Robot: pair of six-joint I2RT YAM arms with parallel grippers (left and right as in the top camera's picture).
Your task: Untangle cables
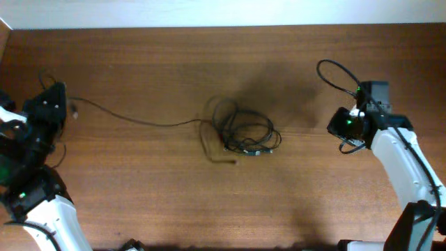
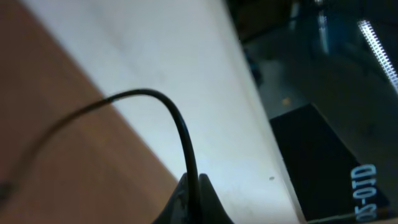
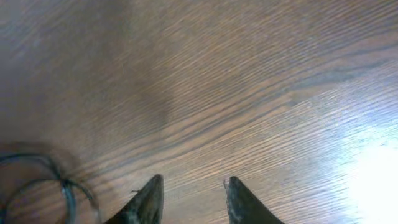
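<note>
A tangle of thin black cables [image 1: 244,134] lies at the middle of the wooden table, with small plug ends at its lower right. One thin black cable [image 1: 132,118] runs from the tangle leftward to my left gripper [image 1: 70,108]. In the left wrist view my left gripper [image 2: 194,182] is shut on that cable [image 2: 177,121], which arcs up and away to the left. My right gripper [image 1: 336,127] is to the right of the tangle; in the right wrist view it [image 3: 193,184] is open and empty over bare wood, with cable loops [image 3: 43,177] at lower left.
The table's far edge meets a white wall [image 1: 209,12]. The left wrist view shows the white table edge [image 2: 205,81] and dark floor with a black box [image 2: 329,162] beyond. A thick black arm cable [image 1: 334,73] loops by the right arm.
</note>
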